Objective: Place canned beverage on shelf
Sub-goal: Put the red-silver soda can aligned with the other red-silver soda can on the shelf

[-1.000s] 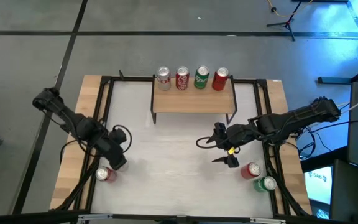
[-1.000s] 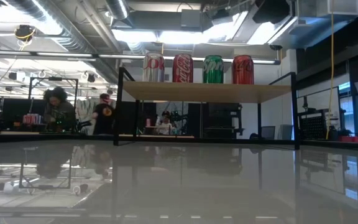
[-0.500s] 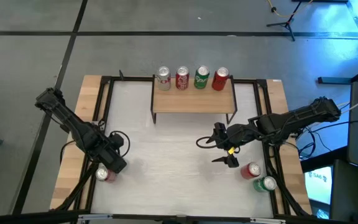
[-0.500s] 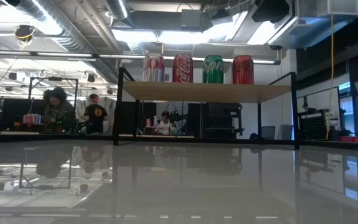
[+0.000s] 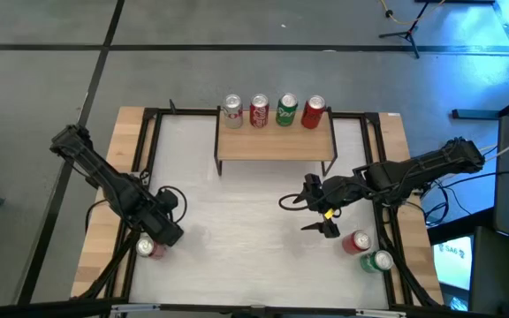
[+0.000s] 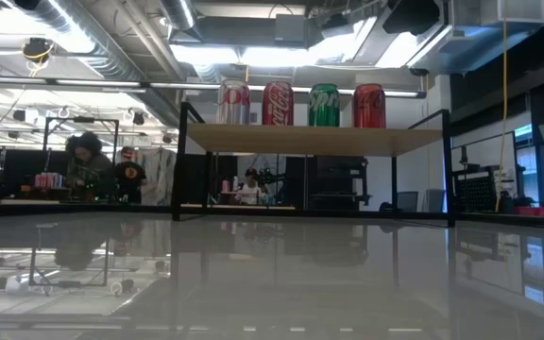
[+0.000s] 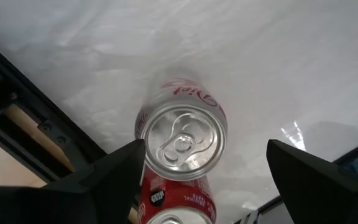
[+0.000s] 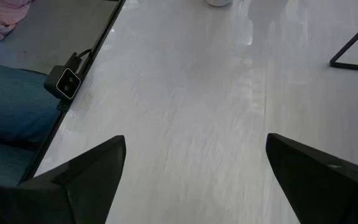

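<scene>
Glossy white table [image 5: 254,185]; matt light-wood shelf [image 5: 275,144] on black metal legs; shiny metal cans [image 5: 272,111].

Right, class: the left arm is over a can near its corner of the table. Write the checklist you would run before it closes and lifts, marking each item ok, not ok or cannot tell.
1. Left gripper open, a finger on each side of the can: ok.
2. Silver-topped can standing upright on the table: ok.
3. Fingers low enough on the can's wall to hold it: cannot tell.
4. Free place on the shelf: ok; four cans stand along its back edge, the front strip is bare.
5. Neighbouring red can clear of the grip: not ok, it stands tight against the target.
6. Right gripper out of the way, open over mid-table: ok.
</scene>
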